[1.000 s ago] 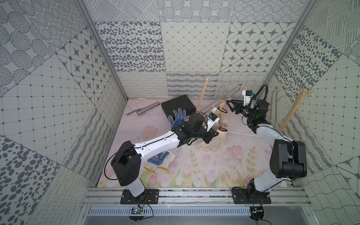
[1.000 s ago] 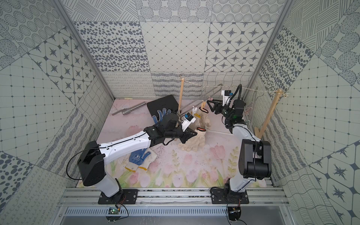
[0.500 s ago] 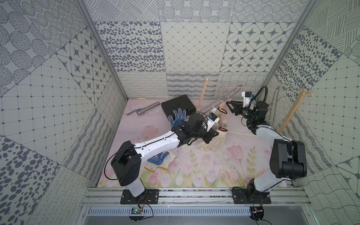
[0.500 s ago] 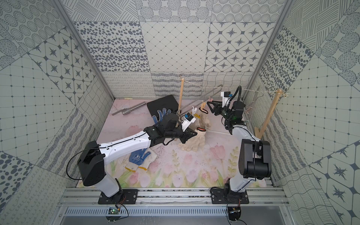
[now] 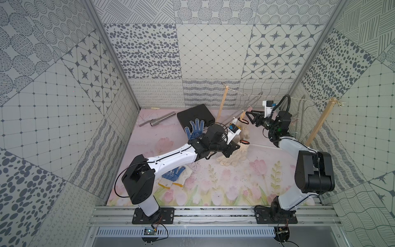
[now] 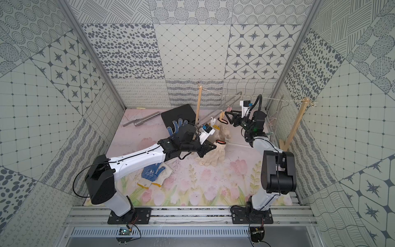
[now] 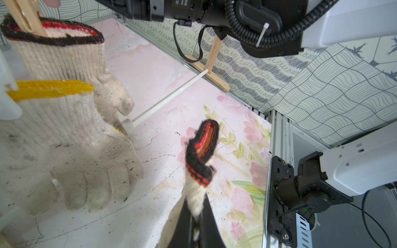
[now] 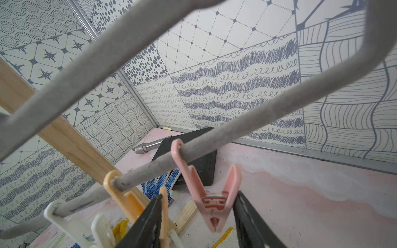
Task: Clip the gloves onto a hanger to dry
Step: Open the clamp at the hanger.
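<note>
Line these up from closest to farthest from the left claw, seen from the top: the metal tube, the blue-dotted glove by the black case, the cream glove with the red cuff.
In a top view:
1. Cream glove: pinched in the left claw itself.
2. Blue-dotted glove: farther back, by the black case.
3. Metal tube: far back, near the wall.

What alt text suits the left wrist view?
The jaws of the left gripper are shut on a cream knitted glove with a red and black cuff. Beside it hang two more cream gloves on pegs, one with a yellow cuff.
</note>
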